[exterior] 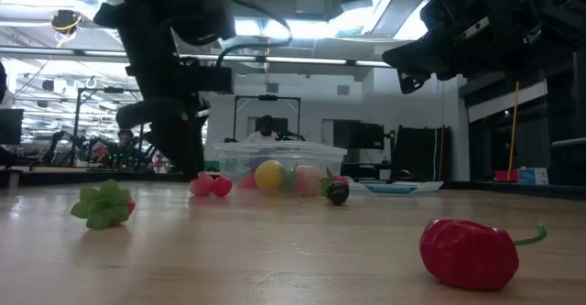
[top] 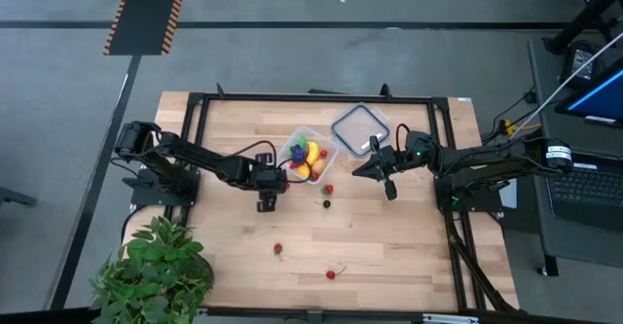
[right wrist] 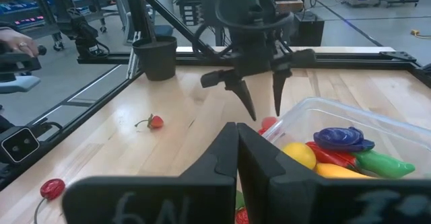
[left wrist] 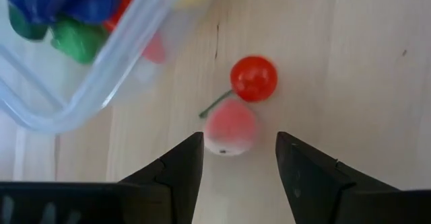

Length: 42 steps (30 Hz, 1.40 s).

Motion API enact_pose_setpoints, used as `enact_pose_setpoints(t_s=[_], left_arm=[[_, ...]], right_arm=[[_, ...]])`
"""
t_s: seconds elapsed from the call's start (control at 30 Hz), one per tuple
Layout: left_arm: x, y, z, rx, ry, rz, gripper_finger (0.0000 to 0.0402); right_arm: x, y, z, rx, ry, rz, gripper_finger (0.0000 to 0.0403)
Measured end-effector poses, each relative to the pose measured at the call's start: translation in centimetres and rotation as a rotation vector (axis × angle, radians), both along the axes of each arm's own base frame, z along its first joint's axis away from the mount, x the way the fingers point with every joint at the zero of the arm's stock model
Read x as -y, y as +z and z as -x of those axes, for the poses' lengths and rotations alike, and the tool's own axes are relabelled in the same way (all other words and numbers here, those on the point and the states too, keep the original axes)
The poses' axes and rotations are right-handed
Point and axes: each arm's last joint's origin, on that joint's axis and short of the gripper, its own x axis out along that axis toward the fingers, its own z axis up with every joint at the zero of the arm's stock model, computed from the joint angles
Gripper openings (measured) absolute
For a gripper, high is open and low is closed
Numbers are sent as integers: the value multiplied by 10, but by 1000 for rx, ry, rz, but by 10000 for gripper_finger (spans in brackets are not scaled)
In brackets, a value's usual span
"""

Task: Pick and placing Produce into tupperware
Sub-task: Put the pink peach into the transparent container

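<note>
two parted left tool (left wrist: pixel 234 158) fingers hover above cherries (left wrist: pixel 244 101), untouched.

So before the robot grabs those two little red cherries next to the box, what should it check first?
1. Left gripper open: ok.
2. Cherries ahead of its fingers, not yet between them: ok, needs lowering.
3. Cherries clear of the tupperware wall: ok, close though.
4. Room in the tupperware: cannot tell, several pieces already inside.
5. Right gripper shut and off to the other side of the tub: ok.
</note>
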Motion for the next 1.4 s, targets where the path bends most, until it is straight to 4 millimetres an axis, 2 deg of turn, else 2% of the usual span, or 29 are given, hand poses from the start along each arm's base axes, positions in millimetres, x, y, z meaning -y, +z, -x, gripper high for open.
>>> enact_pose_setpoints(t_s=[0.67, 0.93, 1.13, 1.23, 1.4], left_arm=[[-11, -1, -3, 40, -15, 19, 179], [-11, -23, -10, -18, -17, 25, 179], [-11, -27, -11, -40, -54, 3, 176], [-11, -27, -11, -44, -55, 6, 155], [-10, -28, -9, -59, -62, 23, 72]], right_arm=[[0, 0, 0, 0, -1, 1, 7], [0, 0, 0, 0, 0, 1, 7], [0, -1, 0, -5, -1, 0, 7], [0, -1, 0, -5, 0, 3, 7], [0, -1, 0, -6, 0, 3, 7]])
